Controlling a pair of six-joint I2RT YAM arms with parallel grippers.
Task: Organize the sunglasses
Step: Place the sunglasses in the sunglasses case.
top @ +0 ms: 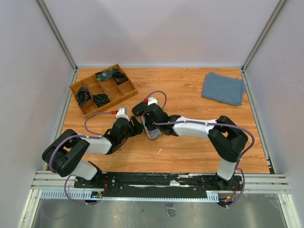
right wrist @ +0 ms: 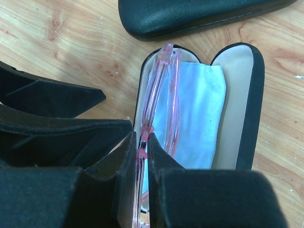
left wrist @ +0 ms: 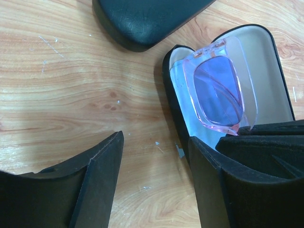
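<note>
Pinched in our right hand [right wrist: 143, 142], the pink sunglasses [left wrist: 218, 90] stand on edge inside the open case [right wrist: 247, 95], long axis running along it over the blue cloth [right wrist: 199, 109]; our left hand [left wrist: 156, 142] gapes empty just beside.

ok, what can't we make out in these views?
- Top view: open case and pink sunglasses, mostly covered by the left end effector and right end effector.
- Top view: dark items in the wooden tray, too small to identify.
- Right wrist: pink frame's lower end, hidden inside the right end effector's grip.
- Both wrist views: closed case, cut by the top edge.
- Black sunglasses: not identifiable anywhere.
</note>
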